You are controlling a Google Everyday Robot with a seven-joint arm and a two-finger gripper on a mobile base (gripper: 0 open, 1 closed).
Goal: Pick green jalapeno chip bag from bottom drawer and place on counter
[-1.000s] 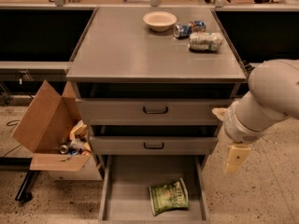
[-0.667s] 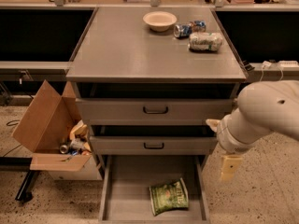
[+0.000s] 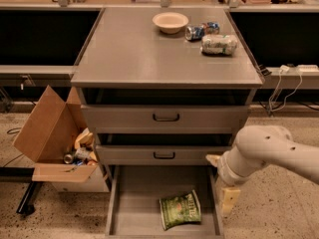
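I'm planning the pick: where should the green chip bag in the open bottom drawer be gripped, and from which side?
From above, probably: the chip bag lies flat on the floor of the drawer, with a low wall close on its right. Pinch across its puffed middle. The pincer hangs beside the drawer's right wall, so it must shift left first.
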